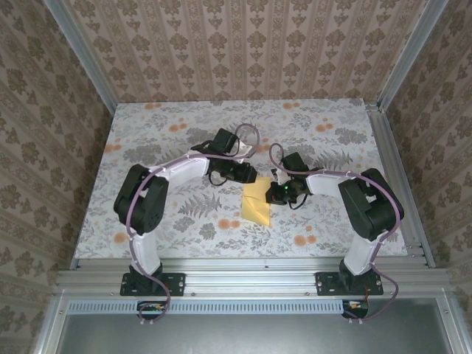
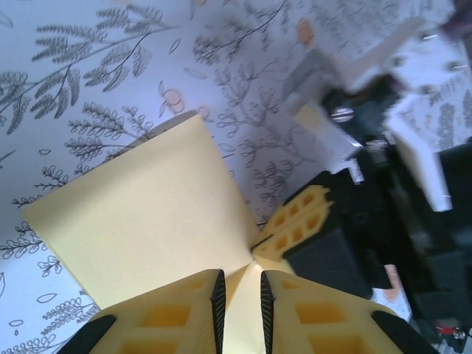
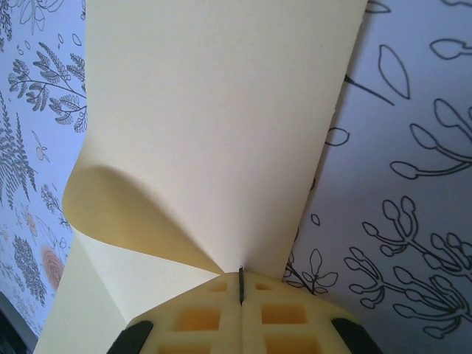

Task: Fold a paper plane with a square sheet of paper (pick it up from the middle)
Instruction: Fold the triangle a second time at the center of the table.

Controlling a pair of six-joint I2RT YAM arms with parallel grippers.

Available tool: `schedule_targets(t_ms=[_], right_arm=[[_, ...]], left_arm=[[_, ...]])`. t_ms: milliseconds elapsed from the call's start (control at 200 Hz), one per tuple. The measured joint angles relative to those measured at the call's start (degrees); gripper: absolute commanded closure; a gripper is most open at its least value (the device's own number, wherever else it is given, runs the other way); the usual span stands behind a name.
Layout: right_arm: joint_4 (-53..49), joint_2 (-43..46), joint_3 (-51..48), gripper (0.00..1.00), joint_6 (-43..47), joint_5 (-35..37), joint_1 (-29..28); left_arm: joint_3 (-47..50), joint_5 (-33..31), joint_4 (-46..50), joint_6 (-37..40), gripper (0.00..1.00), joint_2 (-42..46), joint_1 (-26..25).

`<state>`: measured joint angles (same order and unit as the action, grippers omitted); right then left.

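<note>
Betw. the arms, square sheet of paper [image 1: 257,206] runs near-far; right gripper [image 3: 241,284] pinches one edge, left gripper [image 2: 241,284] slightly parted at opp. edge.

The thin, plain mustard-yellow square sheet of paper [image 1: 257,200] [image 2: 147,214] [image 3: 214,125] sits near the middle of the floral-printed table [image 1: 184,133], not flat but bent over itself in a soft, uncreased curl. One edge is pinched between the closed fingers of the right end effector [image 3: 241,284]. The slightly parted fingers of the left end effector [image 2: 240,295] hover above the paper.
</note>
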<state>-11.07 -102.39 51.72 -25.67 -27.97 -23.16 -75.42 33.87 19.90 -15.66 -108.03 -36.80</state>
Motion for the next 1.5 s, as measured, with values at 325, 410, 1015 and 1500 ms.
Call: schedule_targets(t_ms=[325,410,1015,1500], right_arm=[[0.0,0.0,0.0,1.00,0.0,0.0,0.0],[0.0,0.0,0.0,1.00,0.0,0.0,0.0],[-0.5,0.0,0.4,1.00,0.0,0.6,-0.4],[-0.8,0.0,0.7,1.00,0.0,1.2,-1.0]], left_arm=[[8.6,0.3,-1.8,-2.9,0.80,2.2,-4.1],[9.9,0.4,-2.6,-3.7,0.81,2.0,-4.2],[10.6,0.4,-6.0,-4.7,0.82,-2.2,-4.4],[11.3,-0.6,-6.3,-4.0,0.82,-3.3,-4.0]])
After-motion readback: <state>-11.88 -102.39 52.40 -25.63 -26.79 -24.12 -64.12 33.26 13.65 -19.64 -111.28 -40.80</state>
